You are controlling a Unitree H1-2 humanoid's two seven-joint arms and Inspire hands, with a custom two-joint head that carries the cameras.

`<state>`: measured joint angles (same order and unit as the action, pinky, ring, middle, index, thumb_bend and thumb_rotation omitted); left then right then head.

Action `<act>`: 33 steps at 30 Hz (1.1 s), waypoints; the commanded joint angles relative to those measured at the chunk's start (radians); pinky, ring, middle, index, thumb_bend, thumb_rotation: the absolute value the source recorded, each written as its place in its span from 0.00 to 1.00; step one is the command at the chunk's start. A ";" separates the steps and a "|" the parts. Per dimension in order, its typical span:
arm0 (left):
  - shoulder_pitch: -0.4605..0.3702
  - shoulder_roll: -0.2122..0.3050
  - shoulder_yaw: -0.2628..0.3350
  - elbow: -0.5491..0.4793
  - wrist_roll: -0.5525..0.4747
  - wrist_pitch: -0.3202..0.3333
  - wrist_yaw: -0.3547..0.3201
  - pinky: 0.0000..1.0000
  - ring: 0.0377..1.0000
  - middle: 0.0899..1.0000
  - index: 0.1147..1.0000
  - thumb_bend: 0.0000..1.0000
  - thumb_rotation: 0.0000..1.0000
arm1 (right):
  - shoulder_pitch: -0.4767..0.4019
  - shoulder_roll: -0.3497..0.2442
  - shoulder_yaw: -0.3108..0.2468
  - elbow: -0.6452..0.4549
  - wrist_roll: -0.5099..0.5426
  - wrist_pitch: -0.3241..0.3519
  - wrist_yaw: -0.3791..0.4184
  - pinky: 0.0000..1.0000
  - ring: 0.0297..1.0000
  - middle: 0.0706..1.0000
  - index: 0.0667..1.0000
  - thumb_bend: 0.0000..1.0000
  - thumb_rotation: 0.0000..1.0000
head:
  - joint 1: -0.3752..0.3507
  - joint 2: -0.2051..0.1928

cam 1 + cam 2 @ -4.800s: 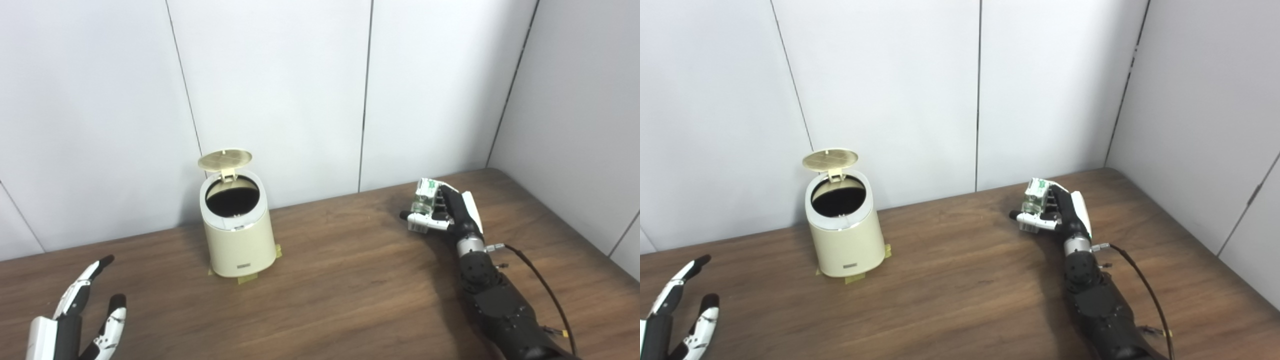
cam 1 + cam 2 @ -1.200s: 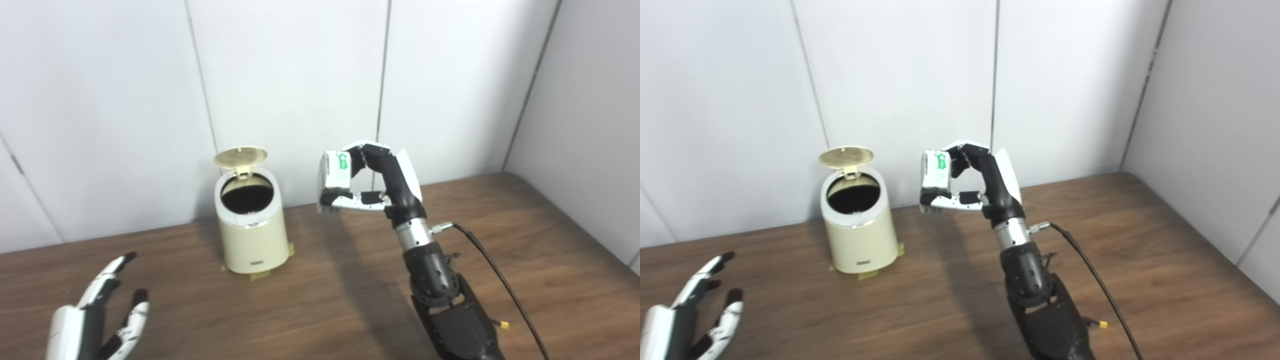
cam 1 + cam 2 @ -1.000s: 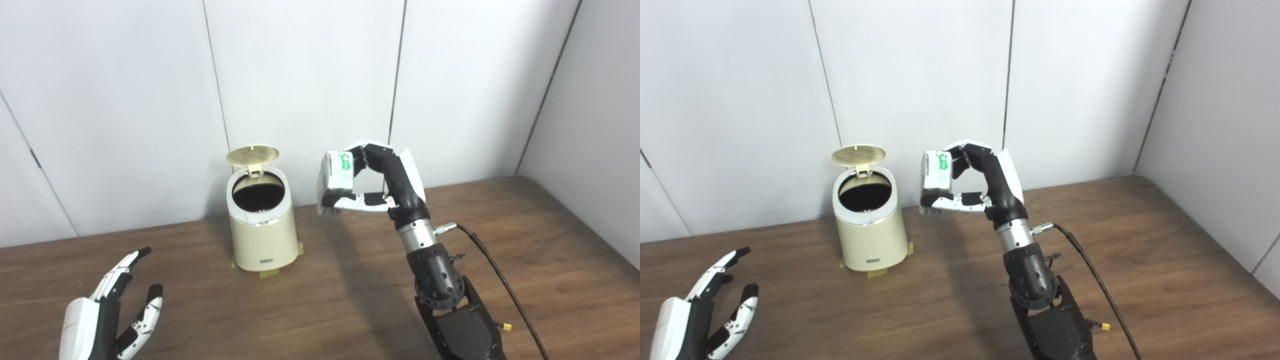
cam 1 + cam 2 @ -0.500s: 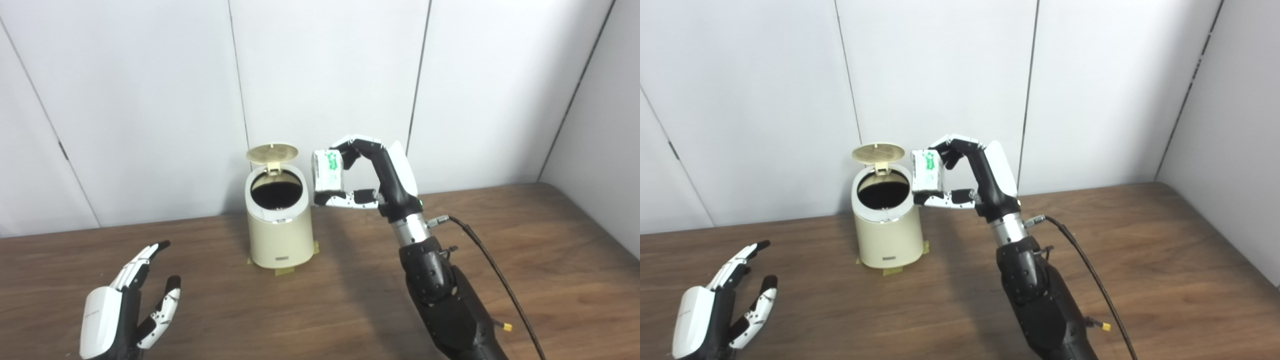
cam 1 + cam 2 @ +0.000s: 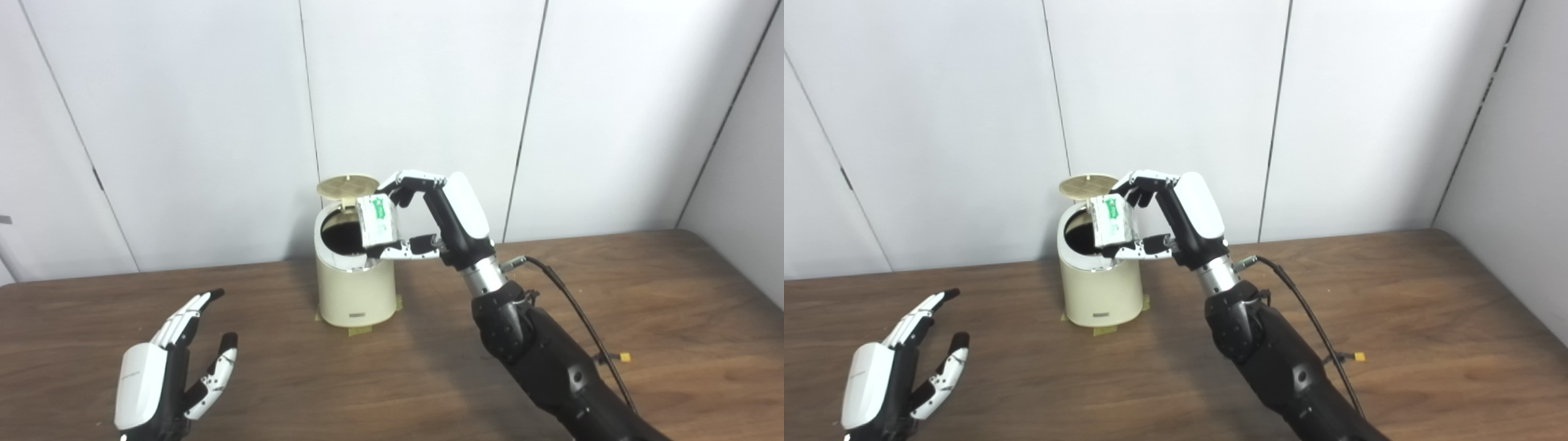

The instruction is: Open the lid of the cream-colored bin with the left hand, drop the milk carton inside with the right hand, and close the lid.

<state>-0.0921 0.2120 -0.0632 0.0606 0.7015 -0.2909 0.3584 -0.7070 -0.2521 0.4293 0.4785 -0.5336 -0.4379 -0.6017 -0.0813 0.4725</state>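
I have my right hand (image 5: 438, 217) clenched around the milk carton (image 5: 378, 222), thumb under it and fingers (image 5: 411, 179) curled over its top, so it rides tipped and can fall straight once I let go. The carton hangs over the 3 o'clock rim of the cream-colored bin (image 5: 355, 288), partly covering the dark mouth; whether it touches the rim I cannot tell. The lid (image 5: 346, 185) stands tipped back at the bin's 12 o'clock, leaving the opening free. Tape tabs at the base pin the bin to the worktop (image 5: 643, 318). My right forearm climbs from 5 o'clock, wrist bent toward 9. My left hand (image 5: 164, 380) waits at 7 o'clock of the bin, well apart, fingers spread, empty, presumably ready for the lid.
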 commanded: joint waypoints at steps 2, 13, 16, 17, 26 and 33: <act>0.050 -0.086 -0.047 0.055 -0.020 -0.001 0.024 0.77 0.85 0.87 0.85 0.26 0.68 | -0.096 -0.007 0.040 0.019 0.011 -0.032 -0.099 0.38 0.43 0.51 0.41 0.51 0.00 | 0.002 0.002; 0.056 -0.093 -0.057 0.044 0.002 0.009 0.034 0.76 0.84 0.86 0.84 0.26 0.65 | -0.165 -0.002 0.188 0.138 0.024 -0.032 -0.267 0.40 0.44 0.50 0.40 0.51 0.00 | 0.023 -0.003; 0.057 -0.094 -0.062 0.045 0.002 0.010 0.035 0.76 0.84 0.86 0.84 0.27 0.67 | -0.185 -0.006 0.233 0.172 0.001 -0.032 -0.321 0.40 0.44 0.50 0.40 0.51 0.00 | 0.028 -0.005; 0.057 -0.094 -0.063 0.046 0.002 0.012 0.035 0.76 0.85 0.86 0.84 0.26 0.67 | -0.193 -0.006 0.244 0.185 -0.009 -0.032 -0.337 0.41 0.45 0.50 0.40 0.51 0.00 | 0.030 -0.005; 0.057 -0.093 -0.077 0.046 0.008 0.017 0.051 0.76 0.84 0.86 0.84 0.26 0.65 | -0.236 0.013 0.285 0.247 0.003 -0.032 -0.367 0.43 0.46 0.50 0.39 0.51 0.00 | 0.048 -0.009; 0.064 -0.095 -0.098 0.039 0.035 0.031 0.073 0.76 0.84 0.85 0.82 0.27 0.66 | -0.260 0.021 0.321 0.296 0.010 -0.032 -0.388 0.43 0.46 0.51 0.39 0.51 0.00 | 0.067 -0.010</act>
<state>-0.0963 0.1995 -0.1199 0.0502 0.7415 -0.2541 0.3976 -0.8818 -0.2187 0.7604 0.7838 -0.5357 -0.4436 -0.9496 -0.0138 0.4617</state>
